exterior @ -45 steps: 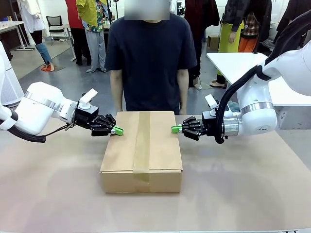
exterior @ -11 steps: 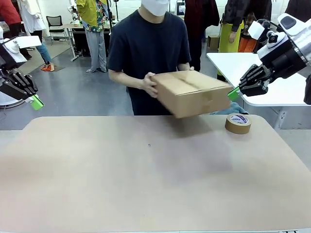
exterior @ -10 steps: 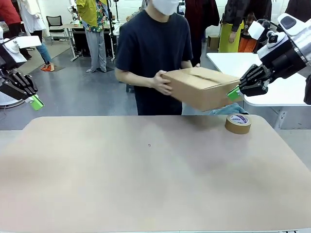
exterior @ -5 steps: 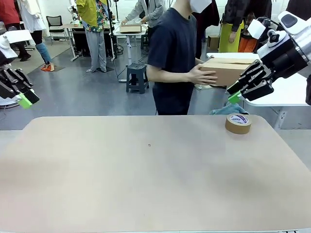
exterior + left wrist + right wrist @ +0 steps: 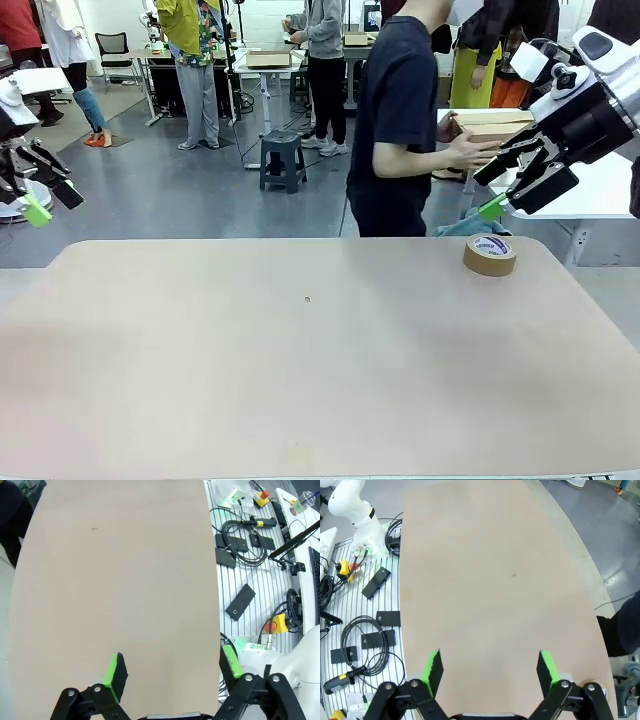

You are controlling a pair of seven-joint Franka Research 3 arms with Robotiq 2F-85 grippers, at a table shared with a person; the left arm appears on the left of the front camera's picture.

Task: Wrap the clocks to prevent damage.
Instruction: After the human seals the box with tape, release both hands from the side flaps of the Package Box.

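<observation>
Tan tabletop (image 5: 300,350) spreads before us, and behind its far edge a person (image 5: 405,120) in a dark shirt sets the cardboard box (image 5: 495,125) on a white side table (image 5: 590,185). Our right gripper (image 5: 515,180) hangs spread wide and empty near the box, our left gripper (image 5: 40,190) likewise agape. A brown tape roll (image 5: 490,254) lies at the tabletop's far right corner.
</observation>
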